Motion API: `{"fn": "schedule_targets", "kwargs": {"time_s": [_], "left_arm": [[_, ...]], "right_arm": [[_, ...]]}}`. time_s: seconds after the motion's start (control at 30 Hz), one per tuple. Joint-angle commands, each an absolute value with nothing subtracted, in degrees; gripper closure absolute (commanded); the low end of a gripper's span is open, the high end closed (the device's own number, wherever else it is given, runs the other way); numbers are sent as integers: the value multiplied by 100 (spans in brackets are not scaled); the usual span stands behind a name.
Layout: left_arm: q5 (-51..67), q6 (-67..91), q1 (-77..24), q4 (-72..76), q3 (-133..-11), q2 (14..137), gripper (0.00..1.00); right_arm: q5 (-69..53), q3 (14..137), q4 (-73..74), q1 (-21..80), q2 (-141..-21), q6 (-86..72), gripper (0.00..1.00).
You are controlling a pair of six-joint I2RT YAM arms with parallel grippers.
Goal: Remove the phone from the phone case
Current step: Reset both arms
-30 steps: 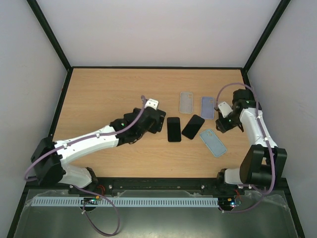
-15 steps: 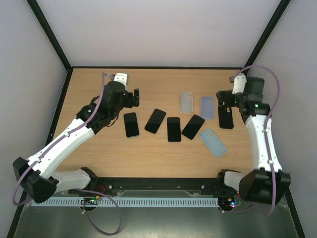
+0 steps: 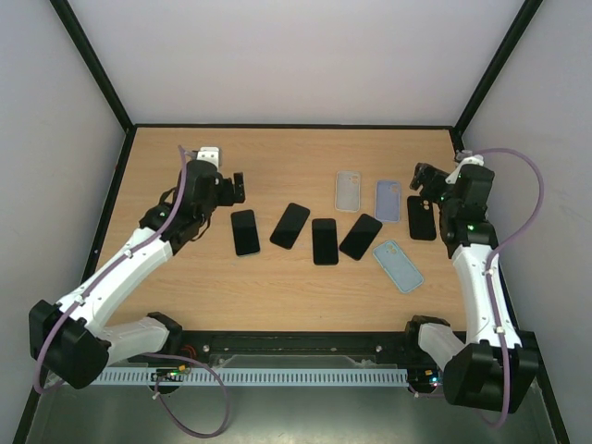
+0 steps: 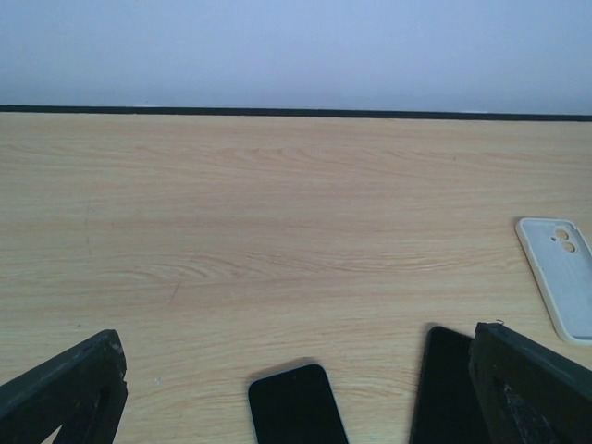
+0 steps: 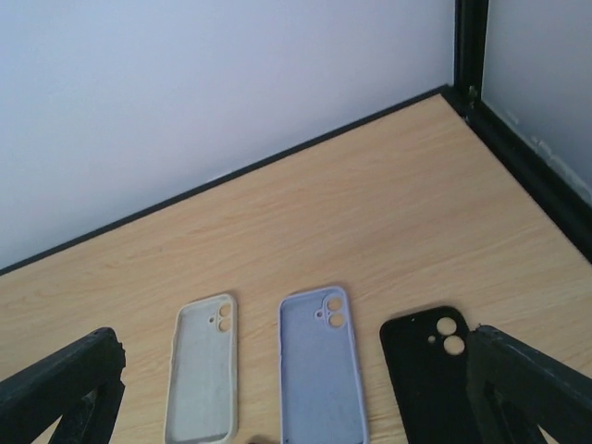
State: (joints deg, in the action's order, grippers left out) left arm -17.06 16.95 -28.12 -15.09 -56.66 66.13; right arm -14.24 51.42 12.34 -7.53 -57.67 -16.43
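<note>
Left gripper and right gripper stood open
I saw the black case lying beside my right fingers, not touching them

Light bright, even, diffuse; source direction not discernible. Shadows on the table faint and soft-edged; wood reads matte. Top view sharp throughout. Both wrist views: near fingers dark and blurred, table beyond in focus.

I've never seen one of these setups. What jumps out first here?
Four black phones lie in a row in the middle. Beyond and right of them sit a clear case, a lilac case, a black case and, nearer, a blue case. The left arm and right arm flank them, jaws open, holding nothing.
</note>
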Motion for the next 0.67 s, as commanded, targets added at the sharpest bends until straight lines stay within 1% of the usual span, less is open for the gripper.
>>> {"fn": "schedule_targets", "kwargs": {"time_s": [0.0, 0.2, 0.47, 0.63], "left_arm": [[-1584, 1643, -2755, -1307, -5730, 6609, 0], [-1755, 1574, -2744, -1246, -5638, 6462, 0], [-1723, 1558, -2742, -1244, -5632, 6503, 0], [-1696, 1547, -2742, -1246, -5634, 6495, 0]], "right_arm": [[-1665, 4960, 828, -771, -5637, -1957, 2], [-2327, 4996, 847, -772, -5558, -1454, 3], [-2629, 4908, 770, -773, -5478, -1193, 3], [-2725, 4850, 703, -769, -5476, -1315, 2]]}}
